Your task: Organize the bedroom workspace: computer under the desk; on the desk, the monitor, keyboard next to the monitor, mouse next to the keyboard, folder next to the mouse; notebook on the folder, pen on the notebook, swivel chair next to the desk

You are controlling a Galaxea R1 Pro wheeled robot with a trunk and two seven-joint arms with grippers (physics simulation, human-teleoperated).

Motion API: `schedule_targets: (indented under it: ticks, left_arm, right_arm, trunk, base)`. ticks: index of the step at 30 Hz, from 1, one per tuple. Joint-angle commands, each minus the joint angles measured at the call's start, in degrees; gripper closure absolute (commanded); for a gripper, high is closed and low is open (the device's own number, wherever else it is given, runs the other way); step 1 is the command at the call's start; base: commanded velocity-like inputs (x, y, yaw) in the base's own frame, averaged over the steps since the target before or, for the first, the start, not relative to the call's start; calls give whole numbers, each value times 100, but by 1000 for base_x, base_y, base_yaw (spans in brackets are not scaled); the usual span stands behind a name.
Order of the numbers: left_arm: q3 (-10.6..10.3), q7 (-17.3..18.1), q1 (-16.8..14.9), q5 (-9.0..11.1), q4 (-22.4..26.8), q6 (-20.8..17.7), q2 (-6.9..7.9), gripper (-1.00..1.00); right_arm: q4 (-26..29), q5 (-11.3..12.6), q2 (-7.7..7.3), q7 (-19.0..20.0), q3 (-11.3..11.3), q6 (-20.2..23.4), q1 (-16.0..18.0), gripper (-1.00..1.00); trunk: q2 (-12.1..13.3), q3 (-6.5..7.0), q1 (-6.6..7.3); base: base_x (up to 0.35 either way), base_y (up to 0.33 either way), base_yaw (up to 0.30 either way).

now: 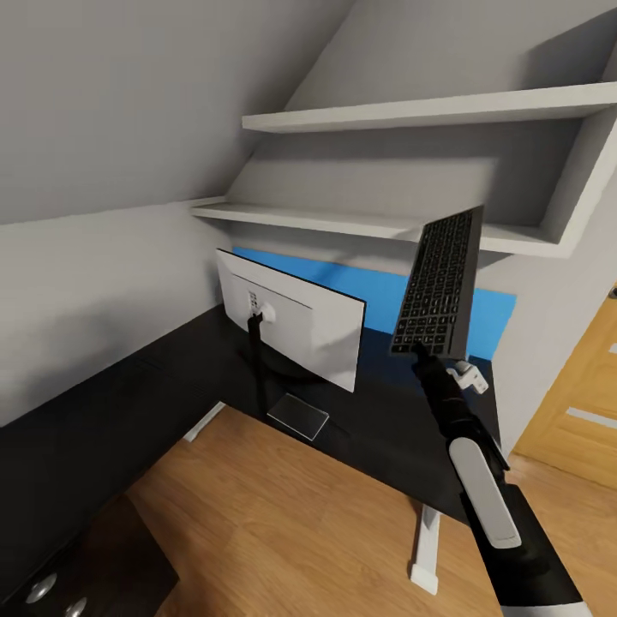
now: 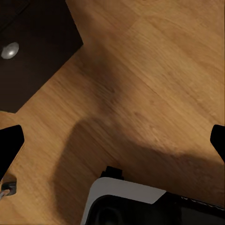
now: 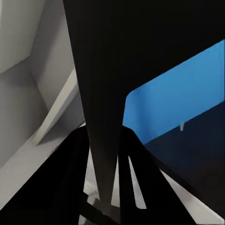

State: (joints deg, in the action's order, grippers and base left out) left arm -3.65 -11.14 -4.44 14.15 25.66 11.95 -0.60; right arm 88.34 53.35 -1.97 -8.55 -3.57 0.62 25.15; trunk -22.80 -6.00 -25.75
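Observation:
My right gripper [image 1: 420,347] is shut on the lower edge of the black keyboard [image 1: 439,287]. It holds the keyboard nearly upright in the air above the right end of the glossy black desk [image 1: 171,368]. In the right wrist view the keyboard [image 3: 108,70] runs as a dark slab between the two fingers [image 3: 140,173]. The monitor [image 1: 291,317] stands on the desk left of the keyboard, its pale back toward me. My left gripper [image 2: 112,140] is open over the wooden floor, with nothing between its fingertips [image 2: 9,143].
A long blue panel [image 1: 377,291] lines the wall behind the desk. A small white object [image 1: 470,375] sits at the desk's right end. White shelves [image 1: 411,111] hang above. A white desk leg [image 1: 424,548], the drawer unit's knobs [image 1: 38,589] and a wooden door [image 1: 583,403] border the floor.

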Motion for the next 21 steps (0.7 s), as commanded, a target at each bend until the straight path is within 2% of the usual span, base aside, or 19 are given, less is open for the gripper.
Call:
schedule_targets:
  ticks: [1,3,5,7,8,9,14,17,19,21]
  left_arm:
    - [-39,-38,-4,44,-4,30,3,-100]
    - [-39,-38,-4,44,-6,37,1,-100]
    - [-39,-38,-4,44,-7,42,-1,-100]
    - [-39,-38,-4,44,-8,43,-1,-100]
    - [-39,-38,-4,44,-8,44,-1,-100]
    - [-39,-38,-4,44,-8,44,-1,-100]
    - [-39,-38,-4,44,-8,44,-1,-100]
    - [-39,-38,-4,44,-8,44,-1,-100]
    - [-39,-38,-4,44,-8,44,-1,-100]
    - [-39,-38,-4,44,-8,44,-1,-100]
  right_arm:
    - [14,38,-5,-16,-11,-4,0,100]
    - [23,36,-12,68,-12,-11,-28,100]
    - [41,30,-25,508,-12,-16,-106,100]
    - [57,28,-34,1114,-12,-15,-207,100]
    - [63,27,-45,1594,-12,-10,-275,100]
    - [65,24,-53,1900,-12,-4,-314,100]
    - [73,-10,-85,3110,-20,118,-459,100]
    - [62,-63,-99,3599,-25,174,-486,100]
    - [55,-74,-102,3689,-36,191,-489,100]
    - [48,-87,-107,3766,-148,216,-492,100]
  trunk:
    - [-12,-13,-4]
    - [-12,-13,-4]
    - [-12,-13,-4]
    - [-12,-13,-4]
    - [-12,-13,-4]
    - [-12,-13,-4]
    - [-12,-13,-4]
    - [-12,-13,-4]
    - [-12,-13,-4]
    - [-12,-13,-4]
  base:
    - [0,0,2]
    - [0,0,1]
    - [0,0,0]
    - [0,0,0]
    - [0,0,0]
    - [0,0,0]
    - [0,0,0]
    - [0,0,0]
    - [0,0,0]
    - [0,0,0]
